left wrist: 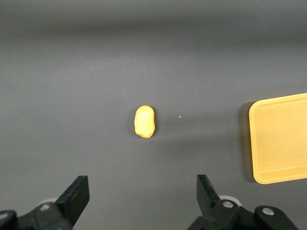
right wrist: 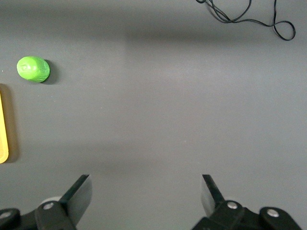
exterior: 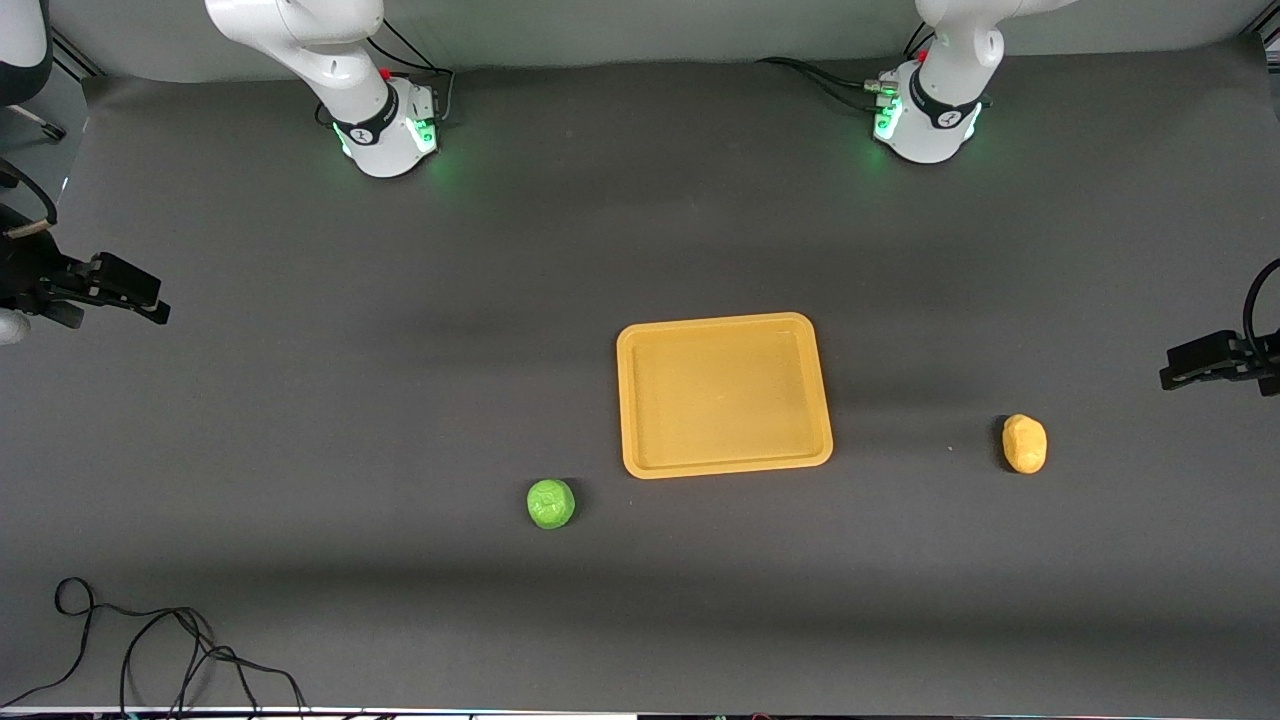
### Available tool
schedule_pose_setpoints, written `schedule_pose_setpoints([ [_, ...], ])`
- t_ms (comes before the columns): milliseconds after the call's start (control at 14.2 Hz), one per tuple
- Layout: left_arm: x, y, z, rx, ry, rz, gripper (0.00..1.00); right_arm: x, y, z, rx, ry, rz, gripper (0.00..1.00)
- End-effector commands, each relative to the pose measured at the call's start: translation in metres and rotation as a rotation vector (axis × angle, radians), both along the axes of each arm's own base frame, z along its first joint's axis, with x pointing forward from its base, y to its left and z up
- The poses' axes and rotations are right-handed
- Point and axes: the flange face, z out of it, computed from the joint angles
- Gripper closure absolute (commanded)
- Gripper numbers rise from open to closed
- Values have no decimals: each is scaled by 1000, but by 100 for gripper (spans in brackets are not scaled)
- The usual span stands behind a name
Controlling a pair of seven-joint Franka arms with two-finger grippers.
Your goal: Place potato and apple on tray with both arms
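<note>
The yellow-orange tray (exterior: pixel 724 395) lies empty on the dark table mat. The green apple (exterior: pixel 551 503) sits on the mat nearer the front camera than the tray, toward the right arm's end. The yellow-orange potato (exterior: pixel 1024 443) lies on the mat toward the left arm's end. My left gripper (exterior: pixel 1190 362) hangs open and empty high at the left arm's end; its wrist view shows its open gripper (left wrist: pixel 143 191), the potato (left wrist: pixel 144 121) and a tray (left wrist: pixel 280 139) edge. My right gripper (exterior: pixel 130 295) hangs open and empty at the right arm's end; its wrist view shows its open gripper (right wrist: pixel 145 191) and the apple (right wrist: pixel 33 69).
A loose black cable (exterior: pixel 150 650) lies on the mat near the front camera at the right arm's end; it also shows in the right wrist view (right wrist: pixel 249 17). The two arm bases (exterior: pixel 385 130) (exterior: pixel 925 125) stand along the table's edge farthest from the front camera.
</note>
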Motion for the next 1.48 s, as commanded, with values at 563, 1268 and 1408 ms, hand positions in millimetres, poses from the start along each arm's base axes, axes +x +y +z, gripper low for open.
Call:
schedule_pose_setpoints([
  [563,-13,68,-4,-17,43,94,0,2,4,-3,-2,-5,23,0],
  [1268,2,54,-176,-24,63,88,0,29,111,-42,1,-45,143,0],
  [1408,5,37,-225,-34,130,67,1,33,163,-59,9,-58,103,0],
])
